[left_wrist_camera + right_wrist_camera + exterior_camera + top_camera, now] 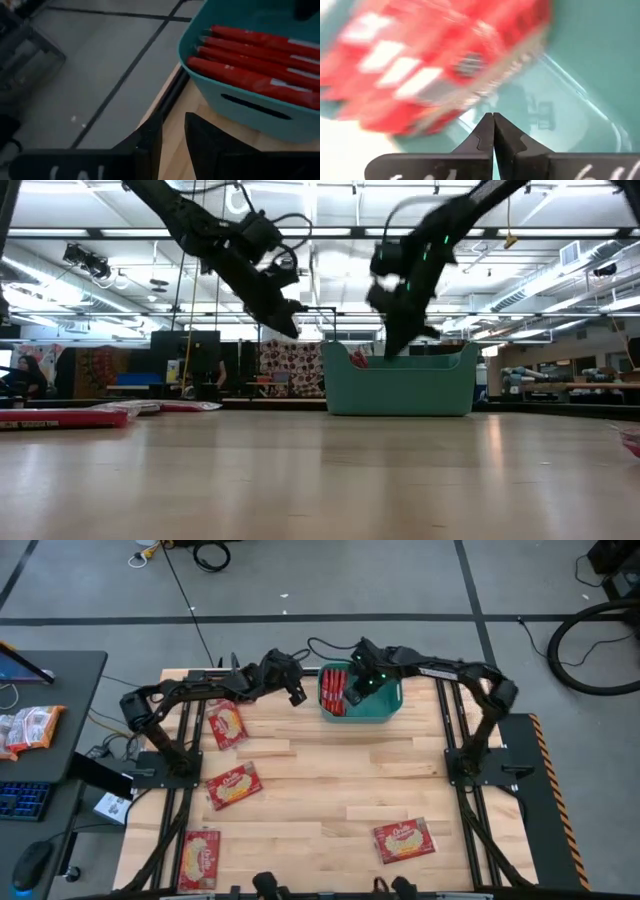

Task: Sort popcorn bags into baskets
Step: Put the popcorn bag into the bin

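The teal basket [385, 712] stands at the table's far edge, with several red popcorn bags [335, 690] on edge along its left side. Others lie flat on the wood: [226, 725], [234, 785], [199, 858], [404, 840]. My right gripper [354, 690] reaches down into the basket, shut [493, 116], with nothing between its fingers. A blurred red bag [435, 65] lies tilted just beyond them. My left gripper [297, 695] hovers left of the basket near the far table edge. A narrow gap parts its fingers [173, 137], and it holds nothing. My right gripper points down into the basket, its shut fingertips right at the lower edge [487, 102] of the tilted red bag. I cannot tell whether they touch it.
Pale orange-and-white packets [30, 728] lie on a dark side desk left of the table, by a keyboard and a mouse. Bare wood spreads across the table's middle and right. Cables lie on the floor beyond the far edge. People show far back in the room.
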Robot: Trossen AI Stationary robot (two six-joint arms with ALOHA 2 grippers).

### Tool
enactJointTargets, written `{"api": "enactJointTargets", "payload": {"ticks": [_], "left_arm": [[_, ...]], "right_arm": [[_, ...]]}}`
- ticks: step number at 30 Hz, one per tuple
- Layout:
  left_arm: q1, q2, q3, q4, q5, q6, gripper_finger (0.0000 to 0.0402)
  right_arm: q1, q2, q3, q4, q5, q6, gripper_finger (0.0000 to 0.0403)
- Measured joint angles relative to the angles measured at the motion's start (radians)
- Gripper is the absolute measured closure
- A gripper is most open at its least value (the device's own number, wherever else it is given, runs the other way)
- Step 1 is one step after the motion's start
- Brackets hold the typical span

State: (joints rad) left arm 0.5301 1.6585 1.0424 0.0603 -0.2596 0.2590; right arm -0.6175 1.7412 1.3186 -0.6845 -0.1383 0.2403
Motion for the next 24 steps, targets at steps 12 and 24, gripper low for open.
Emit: {"api": "enactJointTargets", "payload": {"ticks": [12, 24], "left_arm": [[-0.076, -0.204, 0.000, -0.171, 0.089, -0.314, 0.0313], [-0.325, -0.331, 0.000, -0.341, 0.027, -0.368, 0.0313]], "right_arm": [[0.491, -0.258, 0.002, -0.048, 0.010, -0.005, 0.0396], [1.010, -0.053, 0.001, -0.143, -0.048, 0.342, 0.0396]]}}
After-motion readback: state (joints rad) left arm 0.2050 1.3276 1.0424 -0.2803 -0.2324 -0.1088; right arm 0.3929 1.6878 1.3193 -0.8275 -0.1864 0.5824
